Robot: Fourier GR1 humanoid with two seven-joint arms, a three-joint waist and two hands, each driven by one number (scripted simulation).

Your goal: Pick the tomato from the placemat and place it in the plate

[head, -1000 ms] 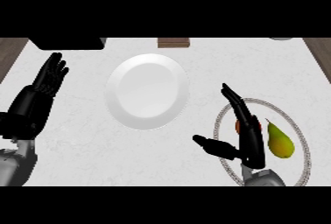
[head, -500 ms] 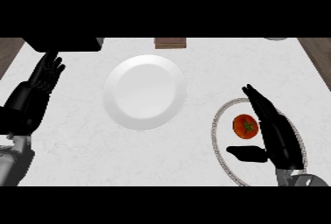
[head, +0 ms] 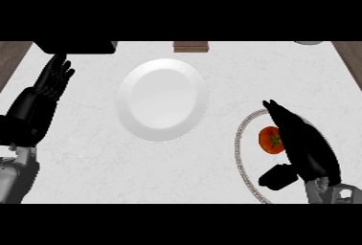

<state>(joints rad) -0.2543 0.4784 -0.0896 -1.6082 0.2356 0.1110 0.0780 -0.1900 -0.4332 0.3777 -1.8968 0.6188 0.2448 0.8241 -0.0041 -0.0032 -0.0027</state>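
A red tomato (head: 270, 140) with a green stem lies on the round placemat (head: 242, 143) at the right of the counter. My right hand (head: 305, 146) is open just right of the tomato, its straight fingers along the tomato's far side and the thumb (head: 277, 176) below it; whether they touch is unclear. The hand covers much of the placemat. The white plate (head: 162, 99) sits left of the placemat, with nothing on it. My left hand (head: 50, 85) rests open at the far left, fingers up.
A black object (head: 76, 46) lies at the counter's back left edge. A brown block (head: 191, 46) stands at the back middle, and a grey rim (head: 311, 42) shows at the back right. Wooden floor shows past both top corners.
My right hand has shifted to the right across the placemat, from covering the tomato to standing beside it. A yellow-green fruit seen earlier on the placemat is now hidden. The left hand has barely moved.
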